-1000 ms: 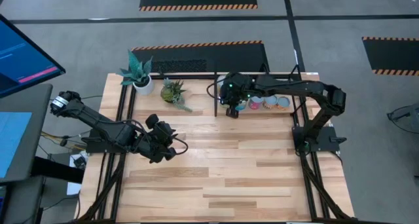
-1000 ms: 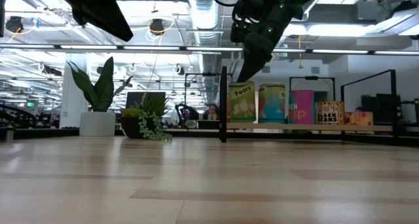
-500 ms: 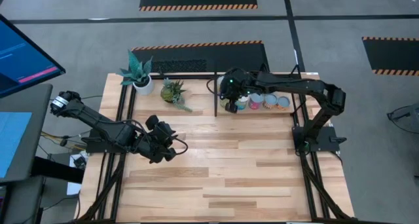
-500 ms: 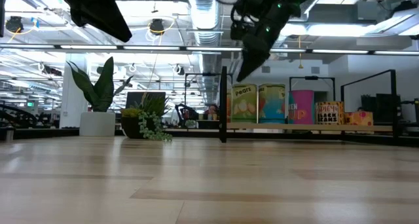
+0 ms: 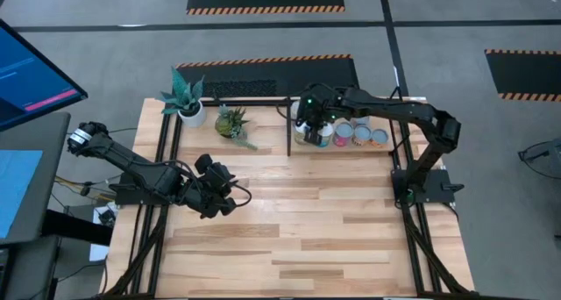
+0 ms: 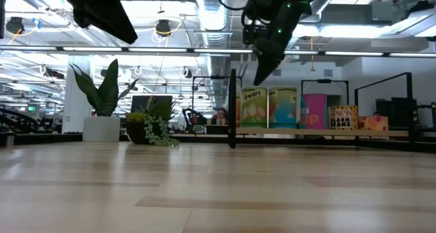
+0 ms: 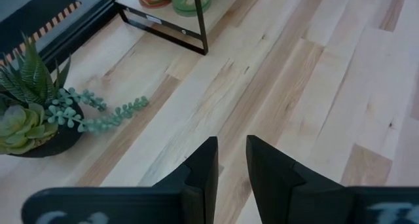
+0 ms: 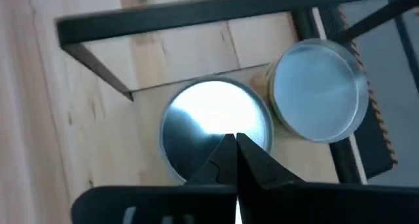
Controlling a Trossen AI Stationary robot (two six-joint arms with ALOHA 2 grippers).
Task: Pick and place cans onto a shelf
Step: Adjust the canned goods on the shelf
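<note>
Lifted back over the pear can (image 6: 253,107) on the shelf (image 5: 288,125), right gripper (image 6: 262,75) — fingers shut, empty — retreats; next fetch another can.

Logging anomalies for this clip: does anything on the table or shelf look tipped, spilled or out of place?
Nothing stands out. The cans stand upright in a row on the shelf, both potted plants are upright, and nothing is spilled.

The right hand (image 6: 261,75) hangs above the cans (image 6: 283,107) on the shelf (image 6: 320,132) — clear of them.
</note>
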